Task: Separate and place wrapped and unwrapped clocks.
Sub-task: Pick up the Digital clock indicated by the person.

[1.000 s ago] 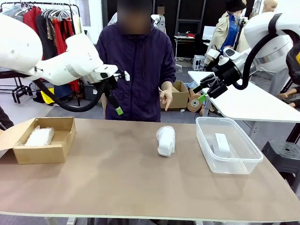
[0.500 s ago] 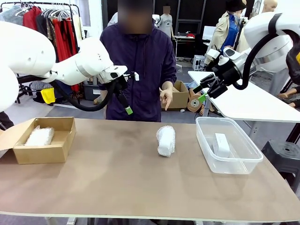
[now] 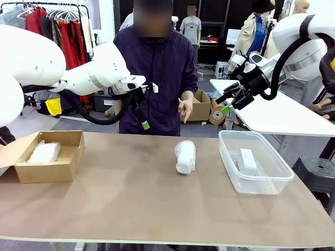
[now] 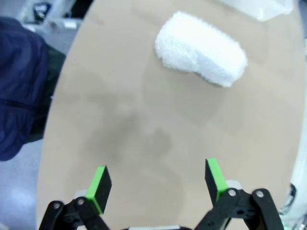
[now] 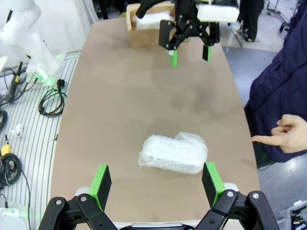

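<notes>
The left tool [image 3: 140,118], open and empty, hangs above the counter [image 3: 131,204] short of the loose wrapped clock [image 3: 185,157], likely its target. Sorting explains the rest: second wrapped clock [image 3: 44,152] in the cardboard box [image 3: 49,171], apparently the bare clock [image 3: 247,161] in the clear tub [image 3: 256,189].

Front camera sits at the counter's [image 3: 131,204] near edge, facing across it toward the person [image 3: 157,78], bundle [image 3: 185,157] mid-frame. Left wrist camera looks steeply down from fairly near the counter, bundle beyond the left fingers [image 4: 100,184]. Right wrist camera looks down from higher, bundle just past the right fingers [image 5: 100,182]. All three share the bundle.
</notes>
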{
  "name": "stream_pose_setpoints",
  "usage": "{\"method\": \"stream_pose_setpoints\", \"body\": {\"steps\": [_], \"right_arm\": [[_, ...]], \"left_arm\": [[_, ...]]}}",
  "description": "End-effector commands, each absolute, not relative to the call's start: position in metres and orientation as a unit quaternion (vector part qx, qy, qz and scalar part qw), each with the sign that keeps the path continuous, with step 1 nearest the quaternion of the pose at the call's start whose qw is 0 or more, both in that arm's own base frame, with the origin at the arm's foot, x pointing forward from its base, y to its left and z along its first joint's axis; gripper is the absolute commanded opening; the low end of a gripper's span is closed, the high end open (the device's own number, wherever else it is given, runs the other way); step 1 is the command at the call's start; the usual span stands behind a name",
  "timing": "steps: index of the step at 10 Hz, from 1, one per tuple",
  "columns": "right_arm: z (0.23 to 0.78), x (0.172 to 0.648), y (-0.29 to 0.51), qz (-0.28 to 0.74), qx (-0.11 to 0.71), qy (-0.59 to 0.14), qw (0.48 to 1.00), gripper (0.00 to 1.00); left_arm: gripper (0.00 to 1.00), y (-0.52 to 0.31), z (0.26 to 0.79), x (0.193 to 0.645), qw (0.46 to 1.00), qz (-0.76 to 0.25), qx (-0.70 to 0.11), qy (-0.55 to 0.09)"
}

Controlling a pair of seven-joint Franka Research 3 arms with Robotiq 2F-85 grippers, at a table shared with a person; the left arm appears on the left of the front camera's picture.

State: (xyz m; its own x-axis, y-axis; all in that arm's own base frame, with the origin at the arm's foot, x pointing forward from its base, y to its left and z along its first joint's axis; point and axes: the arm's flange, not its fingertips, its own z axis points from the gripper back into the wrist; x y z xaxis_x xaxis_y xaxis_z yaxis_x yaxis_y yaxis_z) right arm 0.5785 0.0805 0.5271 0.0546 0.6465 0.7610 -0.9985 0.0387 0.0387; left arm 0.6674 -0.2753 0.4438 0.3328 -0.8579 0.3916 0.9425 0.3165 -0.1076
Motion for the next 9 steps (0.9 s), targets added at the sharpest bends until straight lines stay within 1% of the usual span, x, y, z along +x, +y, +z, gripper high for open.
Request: {"method": "stream_pose_setpoints", "body": {"steps": [1, 3, 5, 7, 9], "right_arm": [[0.529, 0.577, 0.08, 0.625, 0.301, -0.289, 0.66, 1.0], [0.529, 0.577, 0.08, 0.625, 0.301, -0.289, 0.66, 1.0], [0.529, 0.577, 0.08, 0.625, 0.301, -0.289, 0.66, 1.0], [0.529, 0.577, 0.08, 0.625, 0.301, -0.289, 0.66, 1.0], [0.529, 0.577, 0.08, 0.625, 0.301, -0.289, 0.66, 1.0]], "left_arm": [[1.0, -0.3, 0.444, 0.673, 0.819, -0.552, -0.118, -0.104], [1.0, -0.328, 0.444, 0.674, 0.84, -0.53, -0.099, -0.069], [1.0, -0.371, 0.445, 0.674, 0.863, -0.492, -0.081, -0.079], [1.0, -0.408, 0.441, 0.678, 0.899, -0.425, -0.061, -0.091], [1.0, -0.439, 0.435, 0.679, 0.921, -0.373, -0.045, -0.107]]}}
